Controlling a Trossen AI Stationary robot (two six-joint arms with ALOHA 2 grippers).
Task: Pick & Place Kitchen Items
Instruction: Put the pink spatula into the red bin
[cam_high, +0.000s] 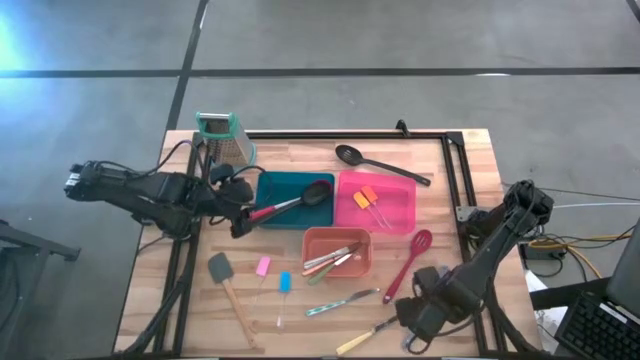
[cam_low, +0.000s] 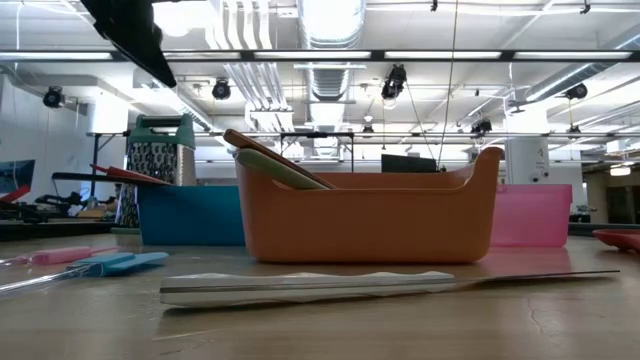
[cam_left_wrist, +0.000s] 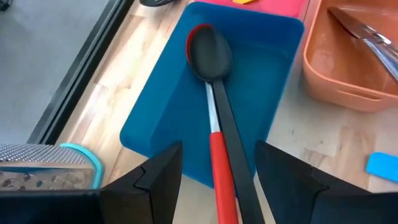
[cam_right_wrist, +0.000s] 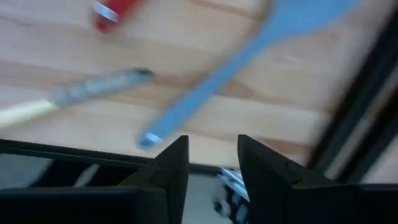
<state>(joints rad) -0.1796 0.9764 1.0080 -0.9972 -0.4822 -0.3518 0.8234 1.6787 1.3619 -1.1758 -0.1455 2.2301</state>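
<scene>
Kitchen utensils are scattered all over the wooden table (cam_high: 150, 300). Two spoons, one red-handled (cam_left_wrist: 219, 155) and one black (cam_left_wrist: 214, 68), lie together with their heads in the blue tray (cam_high: 270, 187) and handles sticking out over its edge. The left gripper (cam_left_wrist: 211, 180) sits around those handles, jaws half open and not touching them. The right gripper (cam_right_wrist: 211, 155) is down near the table's front edge with its jaws parted and nothing between them, just by a blue spoon (cam_right_wrist: 249, 56) and a cream-handled knife (cam_high: 365, 335). Some knives lean in the orange tray (cam_high: 310, 240), two orange spatulas (cam_high: 368, 199) are in the pink tray (cam_high: 400, 190), and the box grater (cam_high: 222, 135) stands behind the blue one.
</scene>
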